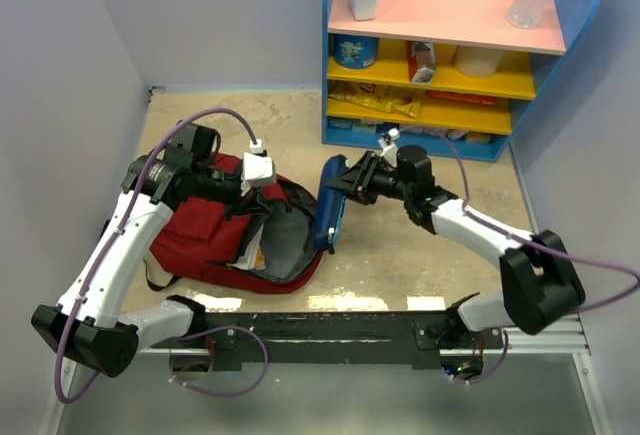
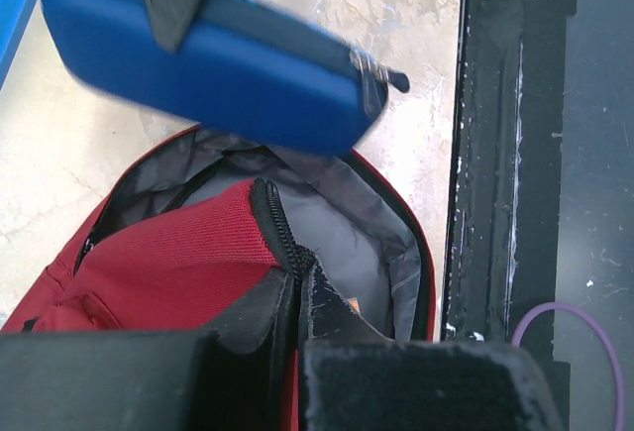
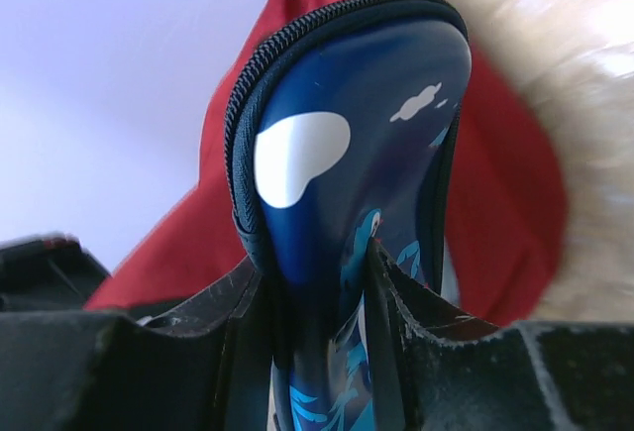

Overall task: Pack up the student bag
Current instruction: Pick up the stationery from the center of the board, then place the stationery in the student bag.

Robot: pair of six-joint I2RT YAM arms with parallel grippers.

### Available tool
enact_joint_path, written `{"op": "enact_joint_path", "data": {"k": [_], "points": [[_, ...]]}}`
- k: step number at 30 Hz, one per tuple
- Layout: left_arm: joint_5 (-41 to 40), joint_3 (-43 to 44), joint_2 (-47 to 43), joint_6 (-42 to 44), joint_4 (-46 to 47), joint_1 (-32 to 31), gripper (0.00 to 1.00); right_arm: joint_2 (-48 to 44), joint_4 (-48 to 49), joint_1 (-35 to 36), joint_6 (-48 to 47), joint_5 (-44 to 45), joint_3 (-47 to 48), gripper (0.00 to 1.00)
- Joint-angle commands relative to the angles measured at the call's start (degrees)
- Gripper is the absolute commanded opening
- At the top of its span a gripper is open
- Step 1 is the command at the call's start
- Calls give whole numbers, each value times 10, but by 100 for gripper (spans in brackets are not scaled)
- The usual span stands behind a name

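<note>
The dark red student bag (image 1: 205,240) lies on the table at the left, its mouth open and its grey lining (image 1: 285,245) showing. My left gripper (image 1: 250,200) is shut on the bag's zipper edge (image 2: 282,243) and holds the flap up. My right gripper (image 1: 352,187) is shut on a blue zip pouch (image 1: 330,203), held on edge just right of the bag's open mouth. In the left wrist view the pouch (image 2: 218,69) hangs above the opening. In the right wrist view the pouch (image 3: 347,183) sits between my fingers with the red bag (image 3: 505,183) behind it.
A blue, yellow and pink shelf unit (image 1: 455,65) with bottles and packets stands at the back right. Lavender walls close the left and back. The black arm-mount rail (image 1: 330,325) runs along the near edge.
</note>
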Motion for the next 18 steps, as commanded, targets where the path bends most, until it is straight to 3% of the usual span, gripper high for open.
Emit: {"op": "enact_joint_path", "data": {"k": [1, 3, 6, 10, 13, 18], "points": [[17, 37, -1, -14, 36, -4, 0, 67, 313, 44, 90, -93, -29, 36], [13, 39, -2, -16, 32, -4, 0, 101, 384, 62, 105, -105, -21, 37], [6, 42, -4, -17, 30, -4, 0, 129, 323, 98, 57, -102, 23, 42], [4, 42, -7, -19, 27, -4, 0, 177, 265, 115, 39, -82, 39, 65], [4, 39, -7, -17, 26, -4, 0, 180, 111, 114, -34, -35, 65, 73], [7, 37, -5, -16, 27, -4, 0, 164, -160, 117, -173, 88, 111, 75]]}}
